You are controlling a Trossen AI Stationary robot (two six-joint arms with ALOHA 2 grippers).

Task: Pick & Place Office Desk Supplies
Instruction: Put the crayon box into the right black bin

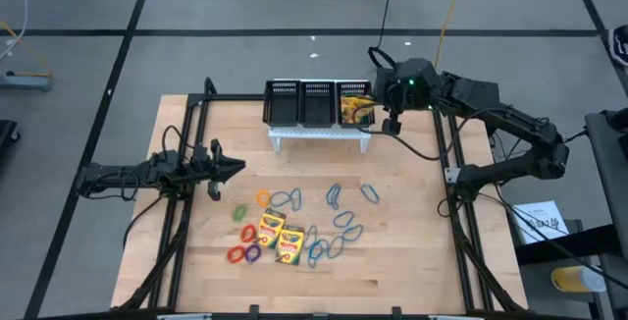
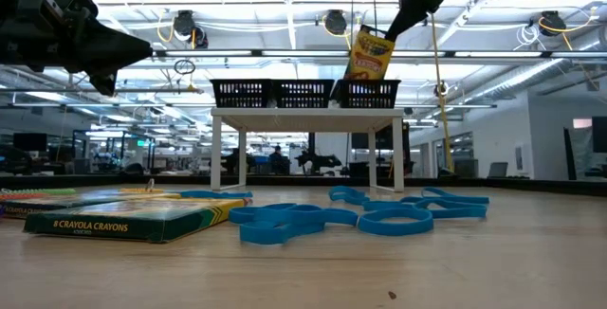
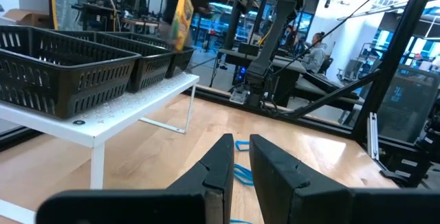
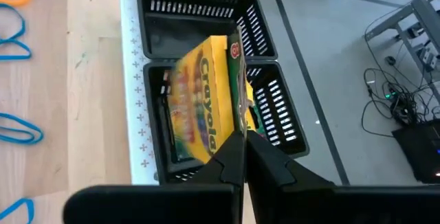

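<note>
The right gripper is clamped on a crayon box, hanging over the right end bin of the black organiser; two more crayon boxes and many loops wait on the table in front of the organiser; the left gripper, almost closed and empty, waits there too.

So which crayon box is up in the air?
The crayon box pinched by the right gripper over the organiser; the other two boxes lie flat on the table.

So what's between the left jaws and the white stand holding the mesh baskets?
Bare wood only, per the high view: nothing lies between the left gripper and the white stand. The loops and crayon boxes sit nearer the table's front.
</note>
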